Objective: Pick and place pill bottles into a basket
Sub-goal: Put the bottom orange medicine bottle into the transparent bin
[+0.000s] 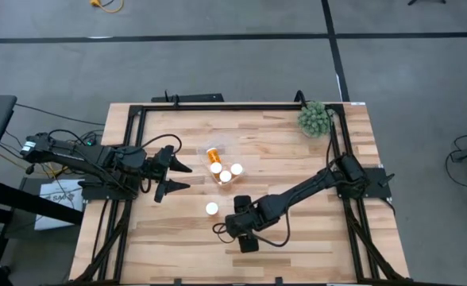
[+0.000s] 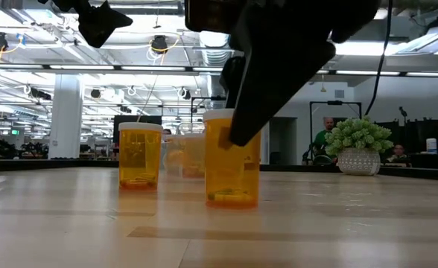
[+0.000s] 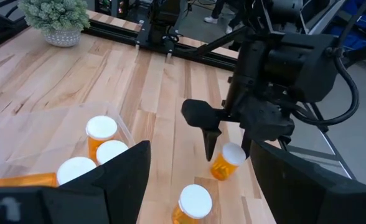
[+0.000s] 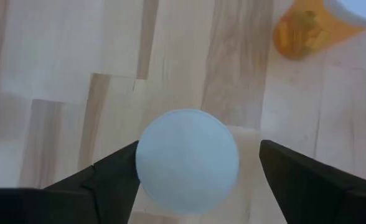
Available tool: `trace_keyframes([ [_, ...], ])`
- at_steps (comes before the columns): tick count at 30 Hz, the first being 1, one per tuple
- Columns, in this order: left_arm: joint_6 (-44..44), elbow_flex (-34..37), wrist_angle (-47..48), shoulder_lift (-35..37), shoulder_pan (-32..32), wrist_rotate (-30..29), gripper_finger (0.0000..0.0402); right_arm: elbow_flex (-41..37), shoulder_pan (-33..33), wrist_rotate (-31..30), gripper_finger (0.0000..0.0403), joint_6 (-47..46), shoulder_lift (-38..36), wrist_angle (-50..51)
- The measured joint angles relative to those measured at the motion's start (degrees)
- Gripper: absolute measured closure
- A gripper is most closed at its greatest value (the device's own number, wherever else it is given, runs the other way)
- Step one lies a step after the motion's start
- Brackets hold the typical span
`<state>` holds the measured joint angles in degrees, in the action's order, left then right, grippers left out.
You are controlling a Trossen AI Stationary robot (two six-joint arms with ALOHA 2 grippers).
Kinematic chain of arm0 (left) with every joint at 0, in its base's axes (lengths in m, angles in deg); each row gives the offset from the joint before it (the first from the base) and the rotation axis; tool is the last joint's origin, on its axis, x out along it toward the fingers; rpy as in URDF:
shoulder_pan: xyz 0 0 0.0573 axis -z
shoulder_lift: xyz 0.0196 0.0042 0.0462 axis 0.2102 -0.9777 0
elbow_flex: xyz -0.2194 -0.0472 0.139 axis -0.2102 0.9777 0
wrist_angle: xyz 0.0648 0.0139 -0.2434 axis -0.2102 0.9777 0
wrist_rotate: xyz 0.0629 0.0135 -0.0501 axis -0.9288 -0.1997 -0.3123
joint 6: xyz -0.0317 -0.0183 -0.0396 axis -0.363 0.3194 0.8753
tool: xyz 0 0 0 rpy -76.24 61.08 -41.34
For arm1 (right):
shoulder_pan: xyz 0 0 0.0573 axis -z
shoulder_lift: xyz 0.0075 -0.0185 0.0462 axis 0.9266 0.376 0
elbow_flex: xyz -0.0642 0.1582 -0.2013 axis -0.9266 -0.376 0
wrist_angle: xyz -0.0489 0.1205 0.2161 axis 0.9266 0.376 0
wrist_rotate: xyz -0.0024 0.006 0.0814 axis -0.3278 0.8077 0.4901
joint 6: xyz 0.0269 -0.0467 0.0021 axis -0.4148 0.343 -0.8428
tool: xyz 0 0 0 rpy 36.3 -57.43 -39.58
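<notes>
One pill bottle [image 4: 187,161], white cap over orange body, is standing upright between the right gripper's [image 4: 189,171] spread jaws, neither finger visibly touching it. A second upright bottle [image 1: 211,208] is standing just beyond those jaws, on the basket side. The clear basket [image 1: 232,154] is sitting just ahead of the left gripper's [image 1: 179,176] jaws, holding three upright bottles [image 1: 226,175] and one lying on its side [image 1: 214,155].

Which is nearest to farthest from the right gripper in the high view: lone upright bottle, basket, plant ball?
1. Lone upright bottle: on the bare table, just left of the right gripper.
2. Basket: table centre, bottles inside.
3. Plant ball: far right corner.
</notes>
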<state>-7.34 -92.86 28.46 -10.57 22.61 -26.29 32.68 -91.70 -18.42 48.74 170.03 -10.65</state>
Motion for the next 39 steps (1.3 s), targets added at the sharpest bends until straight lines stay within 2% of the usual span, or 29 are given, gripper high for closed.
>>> trace_keyframes([
  [11, 0.0, 0.0, 0.0, 0.0, 0.0, 0.0, 0.0136, 0.0, 1.0, 0.5, 0.0121, -1.5, 0.0, -0.5],
  [33, 0.0, 0.0, 1.1, 0.0, 0.0, 0.0, 0.0136, 0.1, 4.6, 0.7, 0.0122, -2.4, 0.0, -0.8],
  [39, 0.0, 0.0, 1.3, 0.0, 0.0, 0.0, 0.0136, 2.3, 5.3, 0.7, 0.013, -2.5, -0.1, 1.6],
])
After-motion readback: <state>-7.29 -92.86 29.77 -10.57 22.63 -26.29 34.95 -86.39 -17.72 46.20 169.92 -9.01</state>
